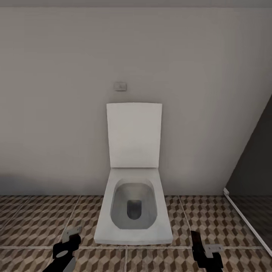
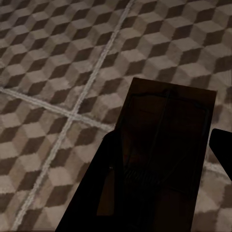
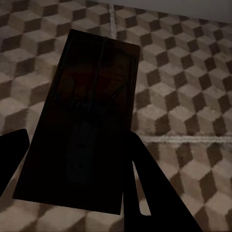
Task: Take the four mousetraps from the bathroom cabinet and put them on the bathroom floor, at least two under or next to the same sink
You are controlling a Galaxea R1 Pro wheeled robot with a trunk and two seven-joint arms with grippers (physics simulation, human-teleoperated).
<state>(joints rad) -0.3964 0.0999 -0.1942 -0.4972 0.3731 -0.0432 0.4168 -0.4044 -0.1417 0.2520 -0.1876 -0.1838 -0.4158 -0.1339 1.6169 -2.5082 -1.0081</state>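
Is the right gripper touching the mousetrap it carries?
Touching. In the right wrist view the mousetrap sits clamped between the right gripper fingers, above the bathroom floor.

This is looking like a home bathroom: a white toilet [image 1: 133, 206] is standing against a plain wall [image 1: 56, 94], on cube-patterned floor [image 1: 34, 219] tiles.

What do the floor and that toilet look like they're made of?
The floor looks like glazed tile: large squares with pale grout lines and a printed brown, tan and white cube pattern. The toilet looks like smooth white ceramic, with a faint sheen in the bowl; its raised lid could be plastic.
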